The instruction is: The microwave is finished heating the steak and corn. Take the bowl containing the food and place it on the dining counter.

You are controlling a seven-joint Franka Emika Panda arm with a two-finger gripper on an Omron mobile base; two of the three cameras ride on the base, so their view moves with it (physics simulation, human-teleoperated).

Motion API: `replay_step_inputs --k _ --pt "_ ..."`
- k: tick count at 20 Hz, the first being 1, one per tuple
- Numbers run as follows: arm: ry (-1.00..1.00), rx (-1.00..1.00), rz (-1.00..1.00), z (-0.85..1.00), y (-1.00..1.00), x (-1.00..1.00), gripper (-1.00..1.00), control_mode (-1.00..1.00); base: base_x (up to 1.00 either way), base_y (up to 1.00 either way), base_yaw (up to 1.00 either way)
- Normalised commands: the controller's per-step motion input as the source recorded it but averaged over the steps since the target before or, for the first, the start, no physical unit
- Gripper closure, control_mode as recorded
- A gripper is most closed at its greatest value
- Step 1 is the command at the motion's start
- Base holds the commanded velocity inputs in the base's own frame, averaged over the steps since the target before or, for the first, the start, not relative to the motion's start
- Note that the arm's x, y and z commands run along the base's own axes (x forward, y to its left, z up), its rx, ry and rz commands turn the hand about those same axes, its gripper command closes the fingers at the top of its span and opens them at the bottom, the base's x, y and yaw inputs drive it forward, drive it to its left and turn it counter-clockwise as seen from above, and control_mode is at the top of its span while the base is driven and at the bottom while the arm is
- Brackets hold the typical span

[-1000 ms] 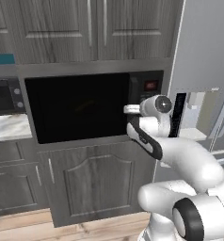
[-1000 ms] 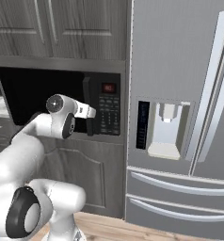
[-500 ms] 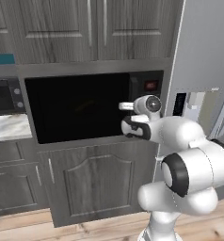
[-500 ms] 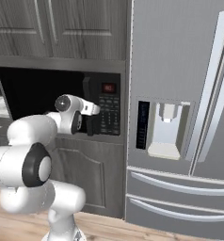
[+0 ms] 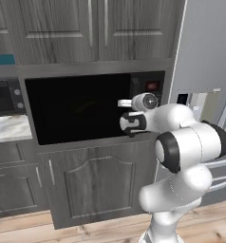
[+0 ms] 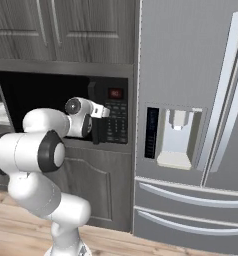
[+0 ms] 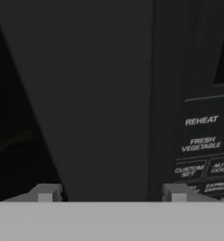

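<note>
the fingers point(image 7: 111, 193) stand apart astride the vertical door handle point(image 7: 109, 94) of the shut microwave point(image 5: 93, 107), gripping nothing yet, so an off-centre squeeze could slip off, leaving the bowl, presumably inside, out of reach.
</note>
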Motion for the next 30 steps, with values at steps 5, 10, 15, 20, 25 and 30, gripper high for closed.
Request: replay_step_inputs --k 5,10,15,20,25,30 --pt "0.0 0.0 0.0 0.0 0.0 0.33 1.0 -1.0 0.0 0.0 0.0" --pt "0.0 0.0 0.0 0.0 0.0 0.02 1.0 -1.0 0.0 0.0 0.0" --pt "0.0 0.0 0.0 0.01 0.0 -0.2 1.0 -1.0 0.0 0.0 0.0" --pt "0.0 0.01 0.0 0.19 0.0 -0.56 1.0 -1.0 0.0 0.0 0.0" --pt "0.0 0.0 0.0 0.42 0.02 -0.92 1.0 -1.0 0.0 0.0 0.0" --pt "0.0 0.0 0.0 0.55 0.16 -1.0 1.0 -1.0 0.0 0.0 0.0"
